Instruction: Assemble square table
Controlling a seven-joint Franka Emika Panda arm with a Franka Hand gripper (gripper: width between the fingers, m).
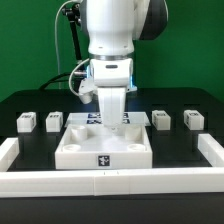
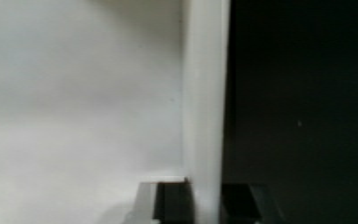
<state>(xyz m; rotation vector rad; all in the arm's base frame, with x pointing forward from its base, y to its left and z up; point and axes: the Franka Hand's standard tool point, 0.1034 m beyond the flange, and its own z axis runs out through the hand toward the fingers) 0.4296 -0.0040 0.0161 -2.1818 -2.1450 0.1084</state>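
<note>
The square table top [image 1: 103, 143] is a white tray with a raised rim and a tag on its front wall. It lies in the middle of the black table. My gripper [image 1: 110, 117] reaches straight down onto its far part. In the wrist view the gripper [image 2: 208, 205] straddles the top's rim [image 2: 204, 90], with one dark finger [image 2: 172, 205] on the white inner side and the other on the black table side. Both press against the rim. Two white legs [image 1: 27, 122] [image 1: 54, 121] stand at the exterior view's left and two [image 1: 161, 119] [image 1: 193, 119] at its right.
Long white border rails run along the front [image 1: 110, 182], the left [image 1: 8, 150] and the right [image 1: 212, 150] of the work area. A strip of the marker board [image 1: 93, 117] shows just behind the top. A black cable [image 1: 72, 50] hangs behind the arm.
</note>
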